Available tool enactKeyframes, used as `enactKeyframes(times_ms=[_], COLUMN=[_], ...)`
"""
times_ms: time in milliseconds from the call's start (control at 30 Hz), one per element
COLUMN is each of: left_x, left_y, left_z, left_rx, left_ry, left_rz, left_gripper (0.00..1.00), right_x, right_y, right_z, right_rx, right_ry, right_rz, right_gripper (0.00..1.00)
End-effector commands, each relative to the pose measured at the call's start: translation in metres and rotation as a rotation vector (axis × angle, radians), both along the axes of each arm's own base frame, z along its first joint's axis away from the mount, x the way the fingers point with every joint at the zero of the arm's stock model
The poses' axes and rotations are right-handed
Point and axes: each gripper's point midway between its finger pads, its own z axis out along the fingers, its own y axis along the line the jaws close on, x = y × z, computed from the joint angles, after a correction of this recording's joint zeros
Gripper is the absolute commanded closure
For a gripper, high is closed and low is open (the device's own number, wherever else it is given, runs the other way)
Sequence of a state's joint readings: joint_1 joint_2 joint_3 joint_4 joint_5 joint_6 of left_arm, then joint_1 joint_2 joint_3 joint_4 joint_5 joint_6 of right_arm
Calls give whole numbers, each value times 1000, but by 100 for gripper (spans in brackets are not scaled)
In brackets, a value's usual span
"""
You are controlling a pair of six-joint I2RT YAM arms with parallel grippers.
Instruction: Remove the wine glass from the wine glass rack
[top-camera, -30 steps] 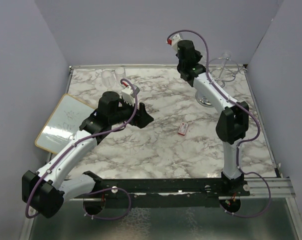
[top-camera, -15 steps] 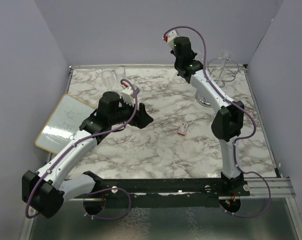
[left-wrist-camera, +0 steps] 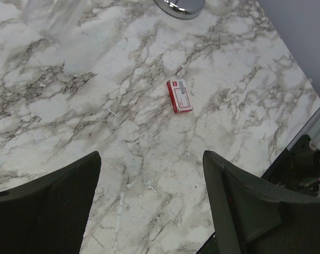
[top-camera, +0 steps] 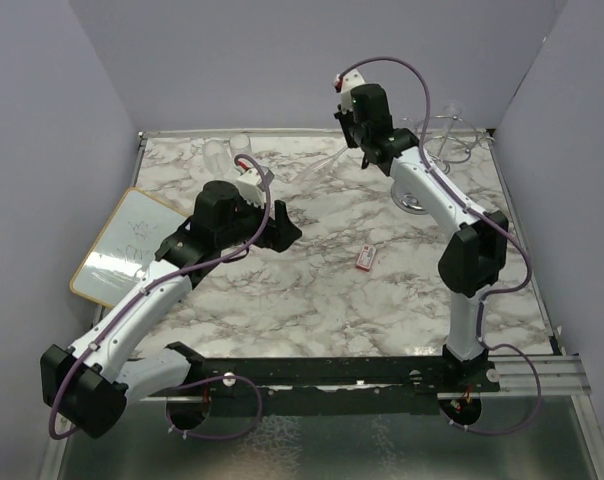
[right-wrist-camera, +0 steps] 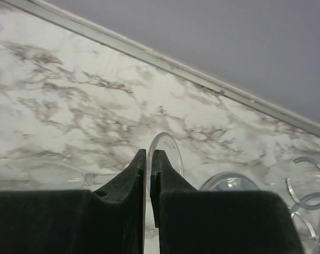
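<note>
The left arm [top-camera: 132, 310] and right arm [top-camera: 427, 190] are showing white shells between bulky black joint housings. A purple cable [top-camera: 402, 85] is looping back from each gripper. Just behind each gripper a small white camera block [top-camera: 250, 170] is sitting, the right one carrying a red mark. The left gripper [left-wrist-camera: 151, 156] is showing broad matte-black fingers [left-wrist-camera: 49, 211] with a fine dimpled texture. The right gripper [right-wrist-camera: 148, 156] is showing the same black, its fingers [right-wrist-camera: 213, 222] tapering to narrow tips.

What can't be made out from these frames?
- Wine glass: in the top view the clear bowl nearly vanishes against the marble tabletop. In the right wrist view the right gripper covers much of its foot.
- Wine glass rack: in the left wrist view it is cut off by the top edge, so only the base shows.
- Red-and-white box: the print is too small to read in either view.
</note>
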State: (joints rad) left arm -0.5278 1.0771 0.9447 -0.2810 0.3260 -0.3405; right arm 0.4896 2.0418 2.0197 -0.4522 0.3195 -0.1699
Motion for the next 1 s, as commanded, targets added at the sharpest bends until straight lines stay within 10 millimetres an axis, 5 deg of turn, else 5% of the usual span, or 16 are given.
enactKeyframes(times_ms=[0, 200, 433, 667, 800, 967], left_x=[7, 6, 7, 3, -8, -12], left_y=[12, 30, 51, 20, -4, -11], left_z=[52, 91, 113, 113, 129, 130], left_rx=[-49, -102, -161, -276, -408, -451], left_ry=[-106, -180, -215, -100, -46, -17], left_rz=[101, 202, 335, 240, 124, 96], left_gripper=[20, 20, 20, 23, 23, 29], right_x=[-40, -92, -151, -182, -188, -190], right_y=[27, 17, -4, -19, -22, -27], right_z=[31, 6, 9, 17, 18, 17], right_rx=[360, 698, 1009, 1239, 1287, 1299], right_ry=[54, 216, 293, 285, 282, 266], right_rz=[110, 217, 258, 256, 271, 262], right_gripper=[99, 99, 99, 99, 99, 99])
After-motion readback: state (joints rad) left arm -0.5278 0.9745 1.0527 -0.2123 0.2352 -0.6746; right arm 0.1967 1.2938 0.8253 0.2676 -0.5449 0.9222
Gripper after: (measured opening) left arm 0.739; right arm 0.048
